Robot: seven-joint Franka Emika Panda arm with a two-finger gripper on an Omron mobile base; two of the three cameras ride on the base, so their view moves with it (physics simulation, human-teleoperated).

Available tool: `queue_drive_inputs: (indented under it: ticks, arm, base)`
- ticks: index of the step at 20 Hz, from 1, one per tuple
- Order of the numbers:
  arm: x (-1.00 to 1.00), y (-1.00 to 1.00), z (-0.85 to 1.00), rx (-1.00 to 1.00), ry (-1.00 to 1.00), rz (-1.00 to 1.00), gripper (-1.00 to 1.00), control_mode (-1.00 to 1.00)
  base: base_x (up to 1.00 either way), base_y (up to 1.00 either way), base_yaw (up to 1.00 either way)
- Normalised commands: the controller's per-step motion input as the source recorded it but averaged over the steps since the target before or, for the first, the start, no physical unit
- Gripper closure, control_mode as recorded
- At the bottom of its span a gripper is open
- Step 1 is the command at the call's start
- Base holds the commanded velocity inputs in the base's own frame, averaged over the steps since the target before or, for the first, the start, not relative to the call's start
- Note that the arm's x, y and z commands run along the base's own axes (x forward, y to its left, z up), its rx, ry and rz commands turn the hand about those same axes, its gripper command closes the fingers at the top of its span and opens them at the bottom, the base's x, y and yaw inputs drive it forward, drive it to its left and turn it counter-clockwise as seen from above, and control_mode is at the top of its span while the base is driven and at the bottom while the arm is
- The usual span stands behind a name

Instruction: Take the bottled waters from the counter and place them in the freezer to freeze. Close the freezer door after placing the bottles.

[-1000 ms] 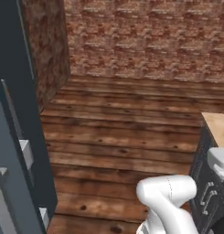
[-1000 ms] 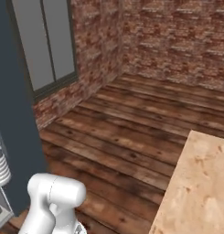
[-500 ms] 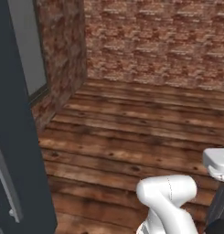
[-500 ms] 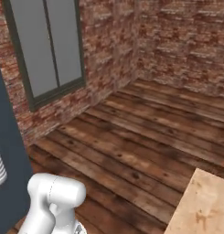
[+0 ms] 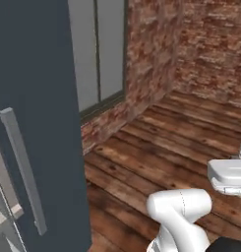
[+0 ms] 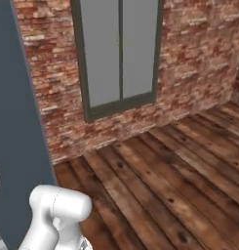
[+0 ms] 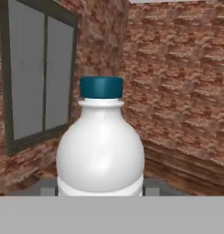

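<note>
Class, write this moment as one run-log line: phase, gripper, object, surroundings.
phase: carrying | gripper: shut on whitish bottle, blue cap | freezer door at left | window ahead

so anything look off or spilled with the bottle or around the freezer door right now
Nothing stands out. In the hand view the whitish bottle sits upright with its blue cap on and no spill showing. The freezer door and its bar handle look intact, and the wooden floor looks dry.
</note>
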Motion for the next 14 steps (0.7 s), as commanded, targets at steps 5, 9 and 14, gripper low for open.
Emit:
queue_drive_inputs:
  ticks: [5, 9, 14]
  arm:
    - [0.0, 0.0, 0.0, 0.0, 0.0, 0.0, 1.0, 1.0]
    - [0.0, 0.0, 0.0, 0.0, 0.0, 0.0, 1.0, 1.0]
    - [0.0, 0.0, 0.0, 0.0, 0.0, 0.0, 1.0, 1.0]
  base:
    - [0.61, 0.0, 0.89]
    - [0.52, 0.0, 0.94]
    - [0.56, 0.0, 0.93]
